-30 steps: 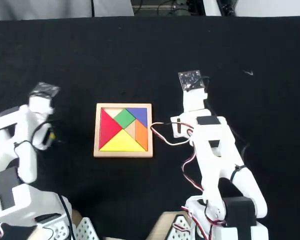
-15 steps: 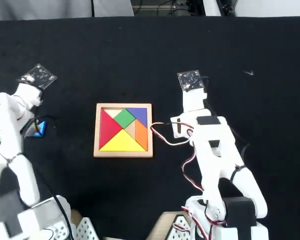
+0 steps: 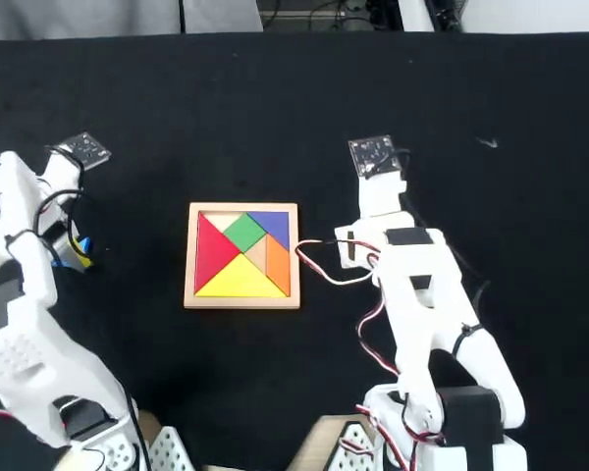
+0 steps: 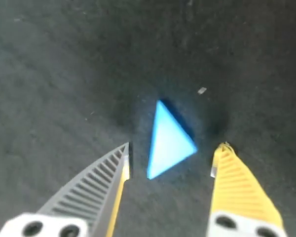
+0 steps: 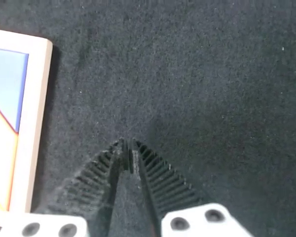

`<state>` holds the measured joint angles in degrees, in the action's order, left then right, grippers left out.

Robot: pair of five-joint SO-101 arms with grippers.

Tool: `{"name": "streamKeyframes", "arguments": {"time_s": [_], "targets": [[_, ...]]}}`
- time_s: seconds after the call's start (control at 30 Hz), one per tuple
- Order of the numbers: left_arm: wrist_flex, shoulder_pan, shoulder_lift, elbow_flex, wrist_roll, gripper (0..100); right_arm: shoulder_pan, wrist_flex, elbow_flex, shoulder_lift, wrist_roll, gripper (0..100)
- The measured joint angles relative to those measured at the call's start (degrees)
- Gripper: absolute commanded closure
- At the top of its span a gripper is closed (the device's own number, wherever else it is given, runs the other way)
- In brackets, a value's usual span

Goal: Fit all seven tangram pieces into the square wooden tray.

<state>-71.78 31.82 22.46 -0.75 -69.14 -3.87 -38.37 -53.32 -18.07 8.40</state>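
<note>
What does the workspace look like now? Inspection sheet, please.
Surface: black cloth table.
Job's things: wooden tray mid-table holding red, green, blue, orange and yellow pieces; light blue triangle loose on the cloth.
Clutter: small pale speck near the triangle.
Grippers: left gripper open, a finger either side of the triangle, not touching; right gripper shut beside the tray.
Cables: red and white wires near the tray.
Surroundings: dark cables behind the table.

Tray [image 3: 241, 303] at mid-table [image 3: 177, 118], pieces [image 3: 240, 280] lying inside it, loose triangle [image 4: 168, 140] on the table at the tray's 9 o'clock, well apart, between the left tool [image 4: 173, 146] fingers, right tool [image 5: 127, 144] near the tray's 3 o'clock edge
</note>
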Motion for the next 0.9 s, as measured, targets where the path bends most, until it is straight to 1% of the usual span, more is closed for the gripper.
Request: {"name": "streamKeyframes", "arguments": {"time_s": [0.17,0.3,0.43,0.73,0.83,0.9], "targets": [[-0.62,-0.18,6.51,5.63,-0.18,73,0.00,0.09,0.00,0.00,0.00,98.7],[-2.46,-0.70,8.97,6.77,-3.16,79,0.00,0.18,0.00,0.00,0.00,98.7],[-4.57,-1.14,9.58,7.30,-5.63,82,0.00,0.18,0.00,0.00,0.00,98.7],[-5.54,-1.58,9.76,7.30,-6.15,83,0.00,0.26,0.00,0.00,0.00,98.7],[-5.54,-1.58,9.76,7.30,-6.15,89,0.00,0.26,0.00,0.00,0.00,98.7],[-5.63,-1.58,9.76,7.30,-6.15,90,0.00,0.26,0.00,0.00,0.00,98.7]]}}
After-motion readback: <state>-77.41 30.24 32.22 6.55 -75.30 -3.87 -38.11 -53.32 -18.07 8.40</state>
